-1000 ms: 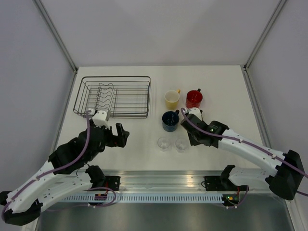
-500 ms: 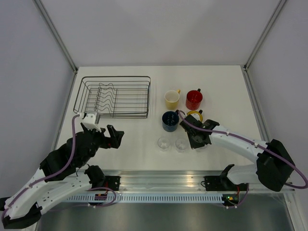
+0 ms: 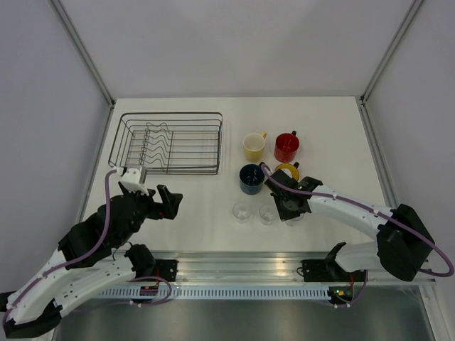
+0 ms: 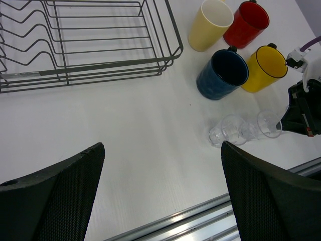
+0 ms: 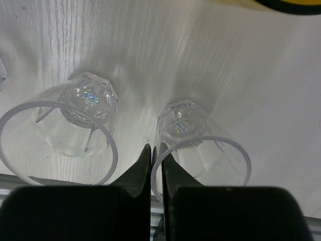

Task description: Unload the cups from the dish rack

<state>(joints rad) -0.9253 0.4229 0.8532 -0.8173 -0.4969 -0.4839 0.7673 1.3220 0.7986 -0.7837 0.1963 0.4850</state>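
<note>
Black wire forms the single rectangular dish rack (image 3: pixel 167 142), standing at the far left of the white worktop (image 3: pixel 206 192). All the cups stand on the worktop to its right. From above, four handled mugs can be counted. A pale cream-yellow mug (image 3: pixel 254 146) and a red mug (image 3: pixel 286 145) are in the far row. A dark blue mug (image 3: pixel 252 178) and a bright yellow mug (image 3: pixel 286 168) are nearer, and the right arm partly covers the yellow one. Three clear glass tumblers show here, the left tumbler (image 3: pixel 242 212), the middle tumbler (image 3: pixel 266 213) and the partly covered rightmost tumbler. The right gripper (image 3: pixel 291 208) sits just beside them. The left gripper (image 3: pixel 169 201) hangs near the rack's near edge.

The left wrist view shows the same four mugs and three tumblers in a row, with the rightmost tumbler (image 4: pixel 268 124) at the right gripper (image 4: pixel 301 110). The left gripper's (image 4: pixel 161 146) jaws are spread wide and hold nothing.

The right wrist view shows two upright tumblers. The right gripper's (image 5: pixel 153 150) jaws are almost closed, pinching the wall of the rightmost tumbler (image 5: pixel 185 120), one finger inside the rim and one outside. The middle tumbler (image 5: pixel 85 100) stands just beside the outer finger.
</note>
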